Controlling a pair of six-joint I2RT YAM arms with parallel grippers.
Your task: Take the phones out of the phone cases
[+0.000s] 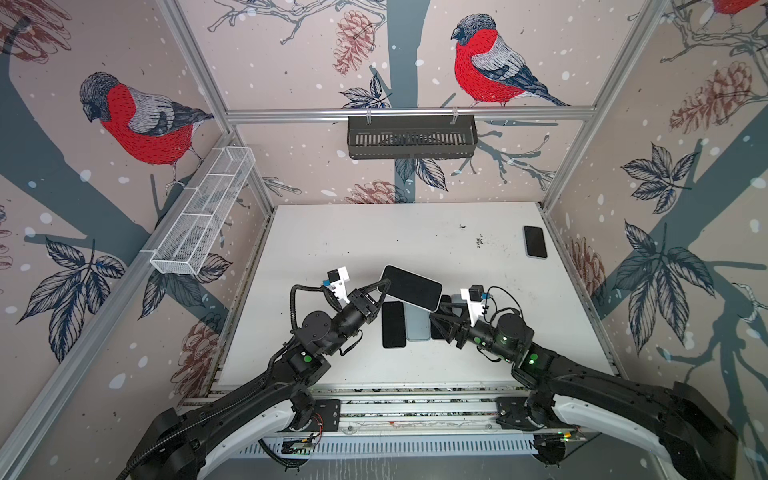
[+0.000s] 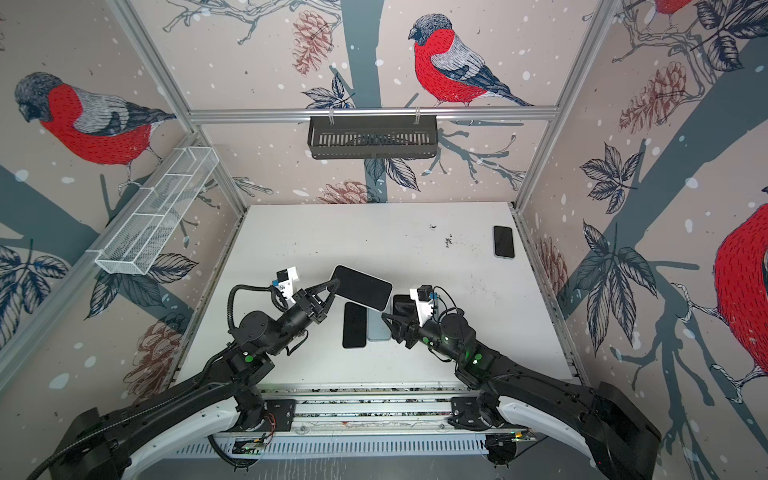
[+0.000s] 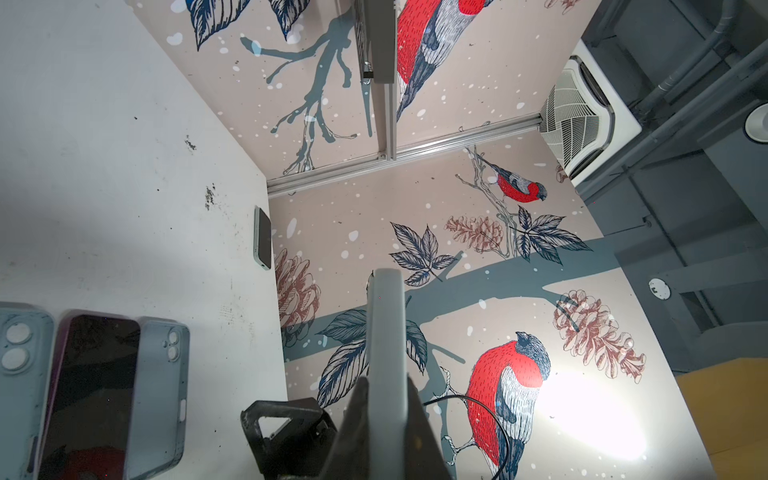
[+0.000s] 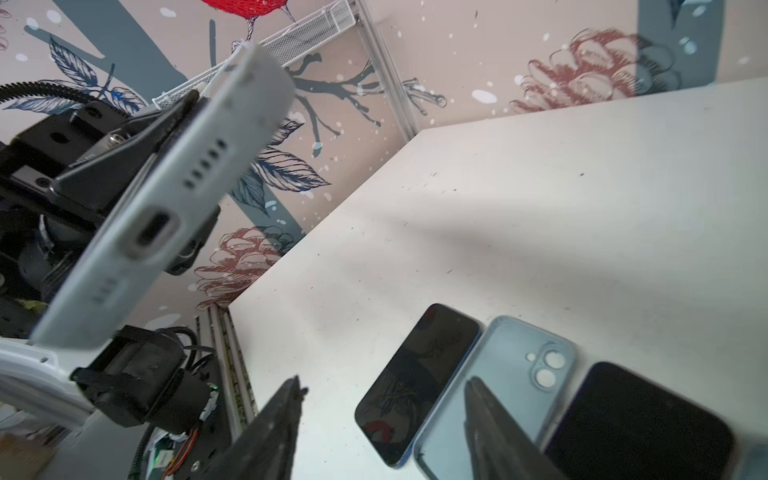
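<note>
The raised phone in its white case [image 1: 411, 288] covers the far end of the pale blue case [image 1: 417, 328] on the table and much of the dark purple-rimmed phone [image 2: 402, 308] beside it. In a top view my right claw's [image 1: 437, 311] tips are in sight at its near right corner. My left wrist sees that raised phone edge-on only, screen unseen, and the blue case cropped. My right wrist shows the purple-rimmed phone blurred and cut off. The far dark phone [image 1: 535, 242] is too small to judge cased or bare.

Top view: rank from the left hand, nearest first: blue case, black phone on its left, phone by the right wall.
1. Black phone, on the table beside the left hand, which holds a cased phone.
2. Blue case, next over, centre.
3. Phone by the right wall, far back corner.
</note>
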